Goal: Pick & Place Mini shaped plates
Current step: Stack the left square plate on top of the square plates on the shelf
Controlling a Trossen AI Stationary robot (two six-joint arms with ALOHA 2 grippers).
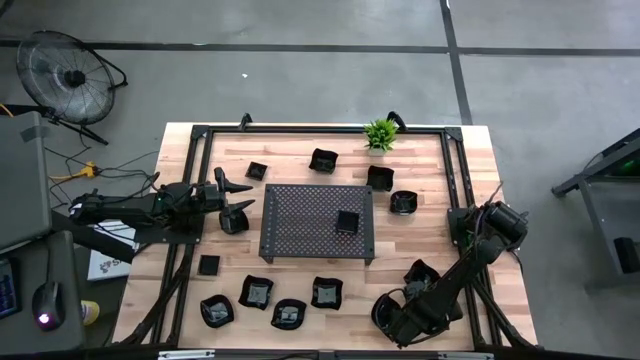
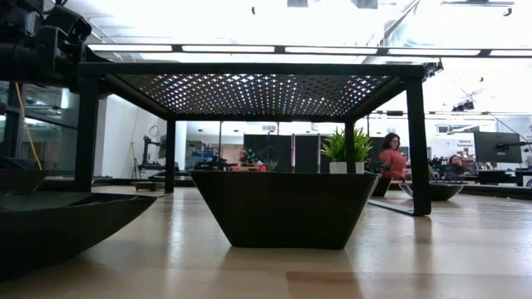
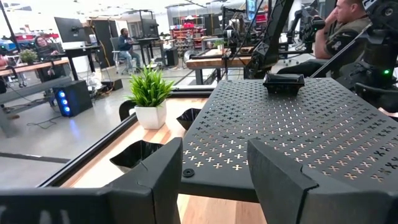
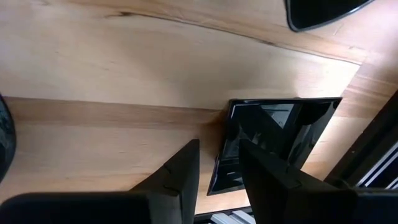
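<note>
Black, the right gripper (image 4: 217,146) hangs low over the bench's long edge opposite the plant, toward the right arm's end. Its fingers are narrowly parted. The rim of a glossy black square mini plate (image 4: 273,134) sits in line with the gap, and the plate lies flat on the pale wood, so nothing is held. The left gripper (image 1: 240,198) waits at the left end of the bench, just beside the short side of the large dark perforated rectangular tray (image 1: 285,200). It is part open and empty.

The tray stands on legs at the bench's middle. Judged from that layout, the work has barely started. One small square black plate (image 1: 347,221) rests on the tray top, near its right end, and every other plate is down on the wood.

Plates counted:
- One on the tray.
- Four along the plant-side edge, between the tray and that edge and round the tray's right end.
- Five in a loose group by the opposite edge, toward the left arm's end.
- Three under and around the right gripper.
- One under the left gripper.

That makes fourteen, thirteen of them left to move; the arms may hide more. There is also one tray and one small green plant in a white pot (image 1: 380,133), at the middle of its long edge.
</note>
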